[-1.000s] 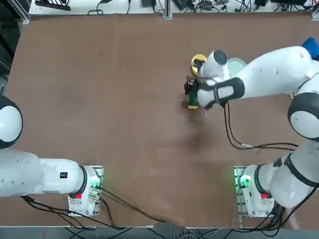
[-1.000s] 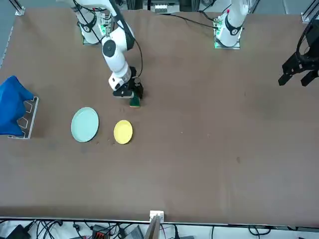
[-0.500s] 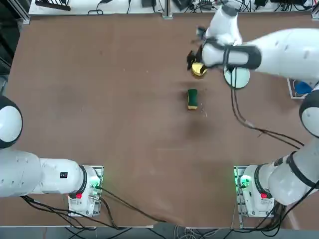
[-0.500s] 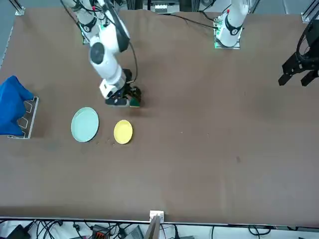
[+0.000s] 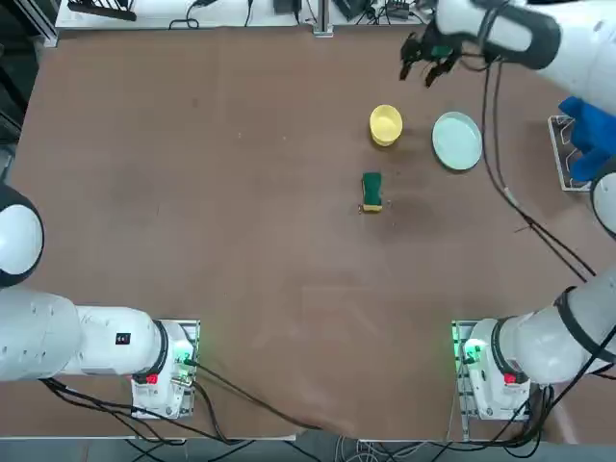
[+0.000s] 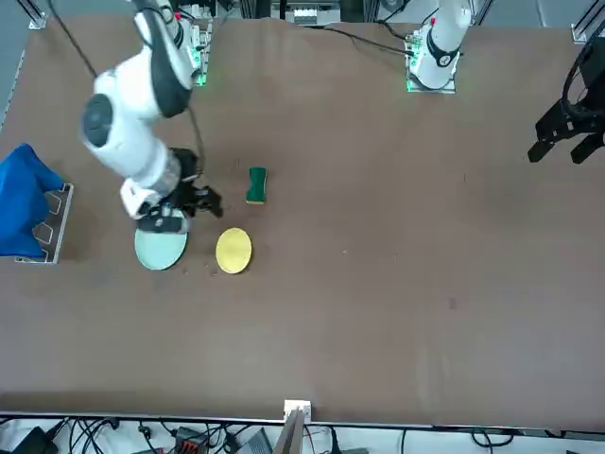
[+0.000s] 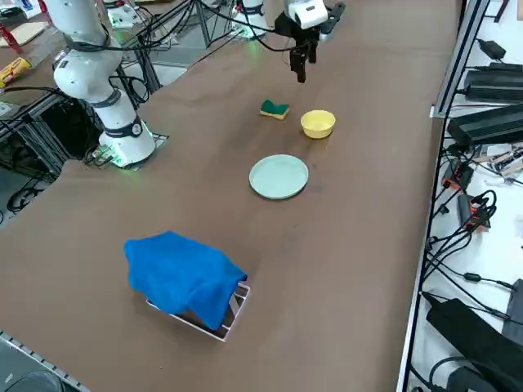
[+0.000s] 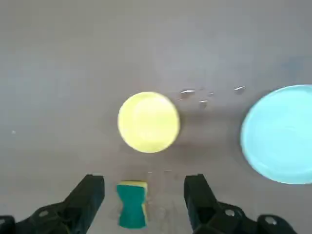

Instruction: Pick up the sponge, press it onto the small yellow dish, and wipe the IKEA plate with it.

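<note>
The sponge (image 7: 274, 109) is green and yellow. The little dish (image 7: 318, 123) is yellow. The plate (image 7: 279, 177) is pale green. The cloth (image 7: 185, 274) is blue. The desk (image 7: 343, 269) is brown.

top: overhead, down | front: facing robot | both: table (image 5: 250, 269)

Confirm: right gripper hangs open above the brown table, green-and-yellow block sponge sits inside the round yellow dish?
Not inside: right side view shows the sponge on the table beside the dish. Right gripper does hang open above the table.
</note>
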